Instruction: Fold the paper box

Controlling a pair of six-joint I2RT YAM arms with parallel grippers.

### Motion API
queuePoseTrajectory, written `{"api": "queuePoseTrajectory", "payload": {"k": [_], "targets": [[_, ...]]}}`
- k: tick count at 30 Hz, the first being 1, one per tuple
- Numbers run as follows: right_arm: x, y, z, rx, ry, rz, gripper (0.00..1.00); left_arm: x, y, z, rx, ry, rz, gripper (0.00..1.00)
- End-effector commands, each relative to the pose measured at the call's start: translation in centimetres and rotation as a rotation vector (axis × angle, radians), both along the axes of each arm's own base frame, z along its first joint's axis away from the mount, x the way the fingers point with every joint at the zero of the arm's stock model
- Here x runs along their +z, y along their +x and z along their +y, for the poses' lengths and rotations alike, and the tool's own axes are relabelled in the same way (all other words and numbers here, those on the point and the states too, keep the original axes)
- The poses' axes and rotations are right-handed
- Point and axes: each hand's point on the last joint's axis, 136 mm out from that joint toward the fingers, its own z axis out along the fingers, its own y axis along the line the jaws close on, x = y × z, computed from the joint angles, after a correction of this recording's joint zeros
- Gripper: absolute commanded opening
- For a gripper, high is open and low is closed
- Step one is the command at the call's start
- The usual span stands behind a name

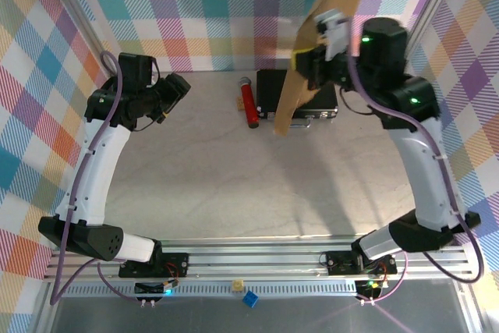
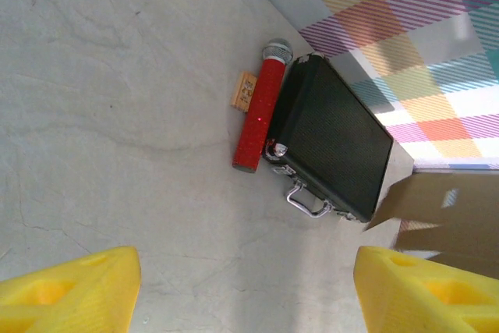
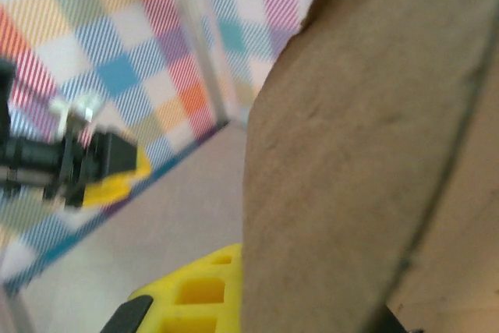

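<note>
1. The right gripper (image 1: 313,60) is up in the air over the far right part of the desk (image 1: 234,193), jaws clamped tight on the paper box (image 1: 331,25).
2. The box is clear off the desk. It's a brown cardboard box hanging at a tilt, and its lower end dangles over the right end of the black case (image 1: 269,91).
3. From the right wrist, the cardboard (image 3: 366,154) looms close and blurred, pressed up against a yellow finger (image 3: 195,290).
4. Over on the far left, the left gripper (image 1: 178,87) hovers above the desk, jaws spread wide with nothing in them.
5. Its wrist view shows the yellow fingertips (image 2: 70,286) well apart, with bare desk between them.
6. The case lies flat near the far edge with its handle (image 2: 308,200) on the near side.
7. A red microphone (image 1: 250,104) sits just beside the case's left side, with a small wooden tag (image 2: 245,90) against the microphone's other side.
8. From the left wrist, the box's cut flaps (image 2: 444,216) poke in just past the case's corner.
</note>
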Motion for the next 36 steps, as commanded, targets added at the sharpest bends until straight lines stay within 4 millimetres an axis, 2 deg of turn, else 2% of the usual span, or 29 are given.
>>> {"api": "queuePoseTrajectory", "payload": {"k": [1,3,6,11,14,18,20,25,28,36], "targets": [[-10.4,-1.4,4.7,0.181,-0.234,0.238,0.0,0.2,0.3,-0.6,-0.02,-0.012,-0.019,0.72],[-14.6,-2.4,6.7,0.249,-0.342,0.306,0.0,-0.1,0.3,-0.6,-0.02,-0.003,-0.007,0.74],[-18.5,-3.4,8.7,0.301,-0.425,0.386,0.0,-0.6,0.4,-0.5,-0.028,0.011,0.008,0.75],[-21.7,-3.6,10.6,0.34,-0.466,0.438,0.0,-2.2,0.7,-0.4,-0.046,0.037,0.05,0.78],[-23.2,-3.6,11.1,0.358,-0.489,0.453,0.0,-4.5,1.1,-0.2,-0.061,0.039,0.126,0.83],[-24.0,-3.8,11.3,0.376,-0.497,0.46,0.0,-6.4,2.6,-1.0,-0.112,0.017,0.189,0.86],[-24.2,-4.0,11.3,0.377,-0.506,0.456,0.0,-6.0,4.2,-2.2,-0.159,-0.01,0.154,0.87],[-23.7,-4.3,11.2,0.373,-0.505,0.436,0.0,-3.0,8.8,-5.3,-0.314,-0.036,-0.053,0.87],[-23.4,-4.6,11.2,0.376,-0.504,0.428,0.0,-2.1,10.9,-7.5,-0.413,-0.05,-0.153,0.87],[-23.7,-5.3,10.5,0.384,-0.53,0.414,0.0,-3.3,14.4,-12.5,-0.623,-0.043,-0.279,0.85]]}}
